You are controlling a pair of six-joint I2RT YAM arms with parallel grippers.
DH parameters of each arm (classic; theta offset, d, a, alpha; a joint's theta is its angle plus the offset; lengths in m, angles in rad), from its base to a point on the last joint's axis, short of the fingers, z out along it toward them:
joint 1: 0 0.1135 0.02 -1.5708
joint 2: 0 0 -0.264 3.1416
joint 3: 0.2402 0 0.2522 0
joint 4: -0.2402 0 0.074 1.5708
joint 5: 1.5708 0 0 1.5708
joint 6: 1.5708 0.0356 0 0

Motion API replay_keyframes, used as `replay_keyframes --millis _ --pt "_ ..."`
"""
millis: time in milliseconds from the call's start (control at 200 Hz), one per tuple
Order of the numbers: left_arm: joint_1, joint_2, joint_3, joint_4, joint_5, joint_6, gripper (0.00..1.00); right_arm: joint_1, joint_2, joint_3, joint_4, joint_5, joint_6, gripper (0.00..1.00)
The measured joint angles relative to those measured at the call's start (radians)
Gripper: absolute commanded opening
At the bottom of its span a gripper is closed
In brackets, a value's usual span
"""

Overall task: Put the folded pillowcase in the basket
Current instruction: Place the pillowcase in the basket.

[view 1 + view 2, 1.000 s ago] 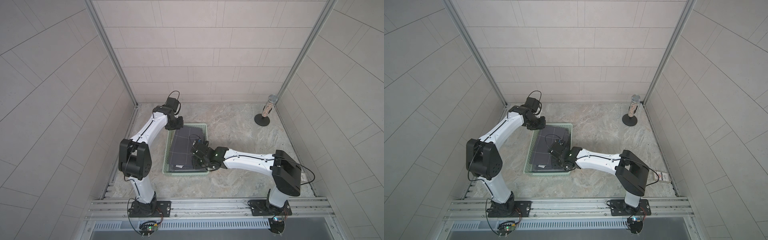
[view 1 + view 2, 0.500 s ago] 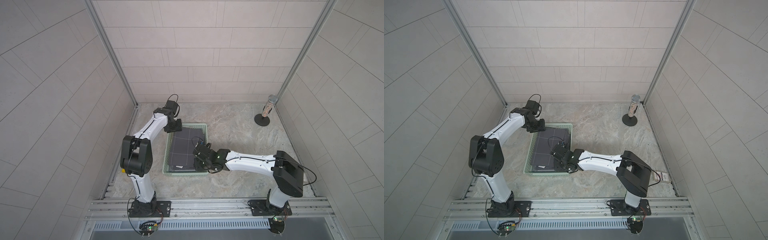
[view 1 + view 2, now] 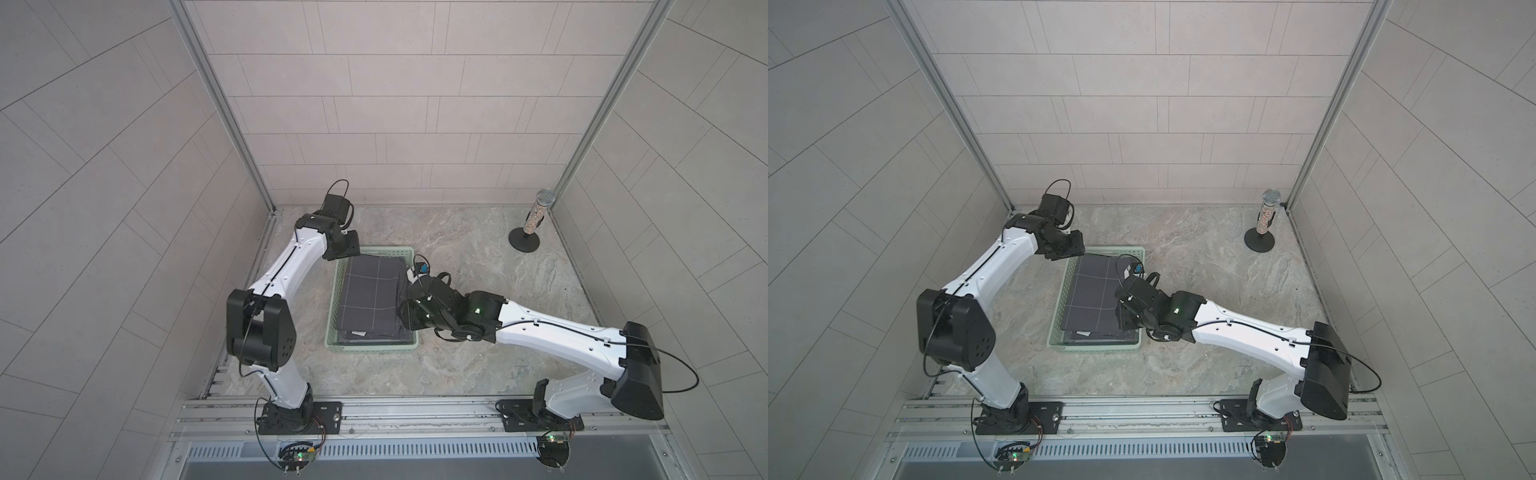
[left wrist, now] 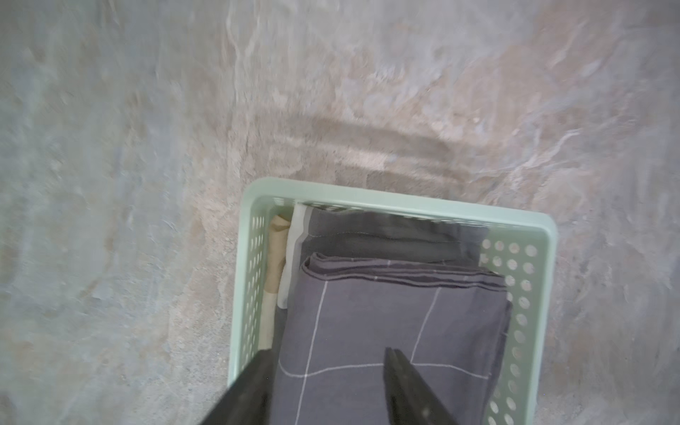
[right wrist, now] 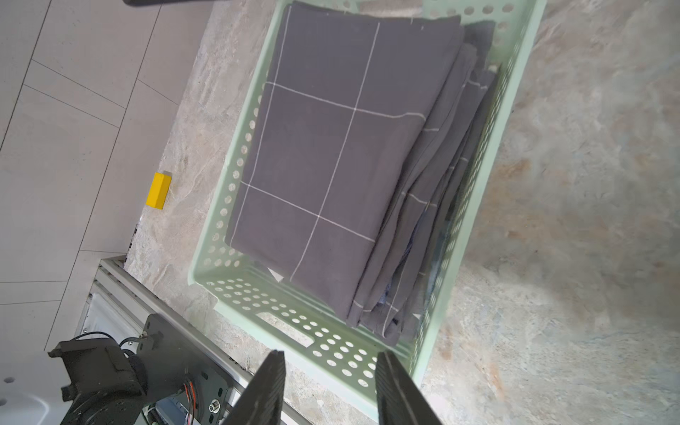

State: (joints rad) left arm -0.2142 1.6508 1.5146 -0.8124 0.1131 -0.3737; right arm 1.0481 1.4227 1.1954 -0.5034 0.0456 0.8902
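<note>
The grey checked pillowcase [image 5: 331,147] lay flat inside the green basket [image 3: 374,348], on top of a stack of other folded cloths [image 4: 386,239]. The left gripper [image 4: 327,353] hung above the pillowcase at the basket's far end, its jaws apart and empty. The right gripper [image 5: 331,355] was at the basket's edge nearest the right arm, its jaws also apart and holding nothing.
</note>
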Motion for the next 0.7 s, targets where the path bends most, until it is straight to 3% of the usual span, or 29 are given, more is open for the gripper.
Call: replay_keyframes --millis 40,90,195,325,475,575,635,700 --pt "-0.002 -0.048 -0.029 0.029 0.013 -0.015 0.08 -0.002 0.008 0.003 -0.002 0.002 -0.004 0.42" --pt "-0.004 -0.098 -0.071 0.066 0.029 -0.023 0.00 -0.003 0.021 0.004 -0.007 0.004 -0.008 0.41" --pt "-0.010 -0.127 -0.158 0.140 0.081 -0.062 0.00 -0.005 0.040 0.002 -0.023 0.002 -0.010 0.41" --pt "-0.014 -0.004 -0.231 0.213 0.137 -0.105 0.00 -0.007 0.017 -0.026 -0.026 0.001 -0.002 0.41" --pt "-0.015 0.163 -0.252 0.237 0.170 -0.131 0.00 -0.008 -0.098 -0.101 -0.040 0.022 0.002 0.43" --pt "-0.013 0.174 -0.253 0.244 0.193 -0.141 0.00 -0.014 -0.184 -0.140 -0.061 0.043 0.003 0.45" --pt "-0.013 0.150 -0.254 0.244 0.203 -0.143 0.08 -0.019 -0.223 -0.155 -0.073 0.054 0.003 0.52" --pt "-0.014 0.101 -0.255 0.239 0.220 -0.139 0.31 -0.034 -0.258 -0.166 -0.092 0.068 -0.003 0.62"
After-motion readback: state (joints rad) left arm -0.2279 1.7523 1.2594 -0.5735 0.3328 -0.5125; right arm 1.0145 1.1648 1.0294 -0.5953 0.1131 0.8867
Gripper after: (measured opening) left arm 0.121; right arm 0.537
